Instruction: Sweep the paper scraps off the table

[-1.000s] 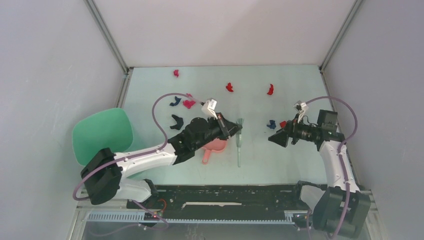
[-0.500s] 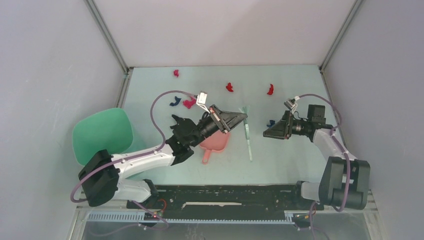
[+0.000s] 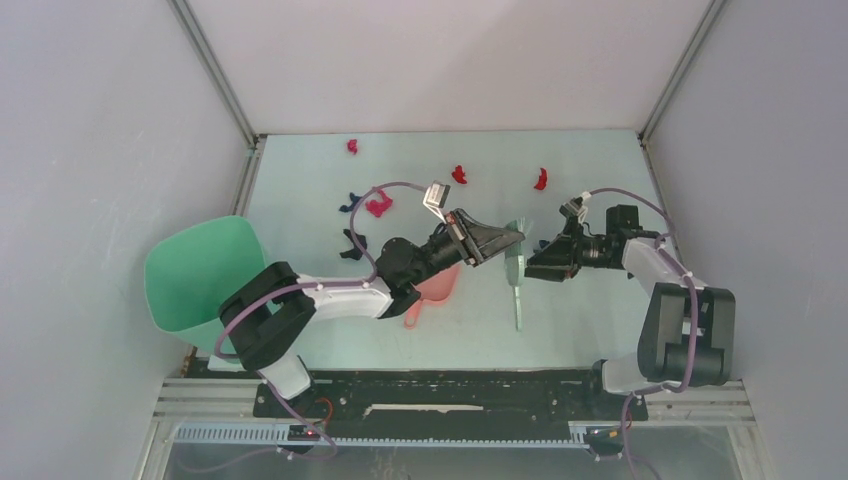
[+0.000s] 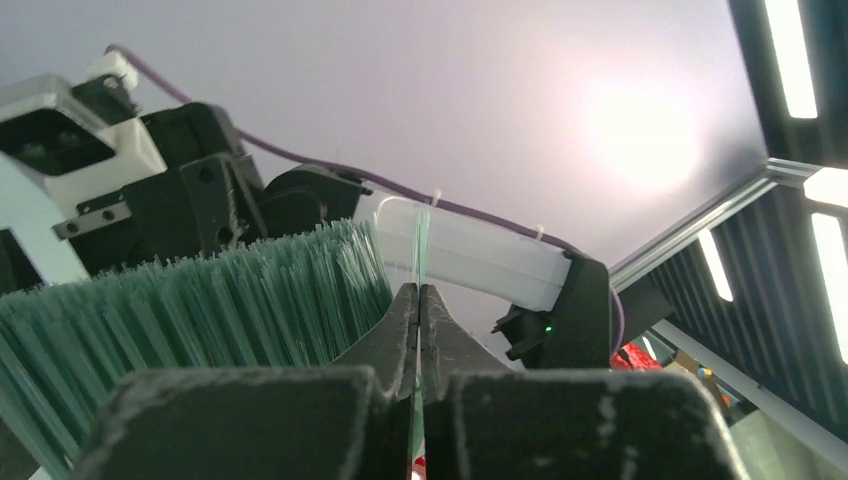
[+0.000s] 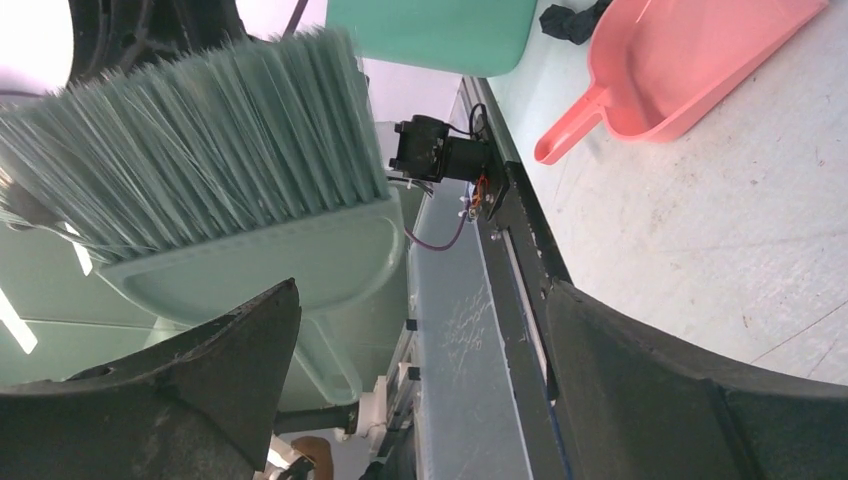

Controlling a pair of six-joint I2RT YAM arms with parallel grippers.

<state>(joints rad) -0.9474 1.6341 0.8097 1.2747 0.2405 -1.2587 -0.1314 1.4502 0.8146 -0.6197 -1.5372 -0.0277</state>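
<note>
While the left jaws clamp tight on a thin edge of the green brush (image 3: 517,275), the right jaws gape wide beside its bristles, holding nothing. Paper scraps (image 3: 459,174) lie scattered on the far half of the surface (image 3: 600,320).

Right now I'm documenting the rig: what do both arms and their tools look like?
The left arm and right arm have white links between black joint housings. A purple cable loops along each to a small white block at the wrist. The left tool and right tool are matte black, with two wedge-shaped fingers.
</note>
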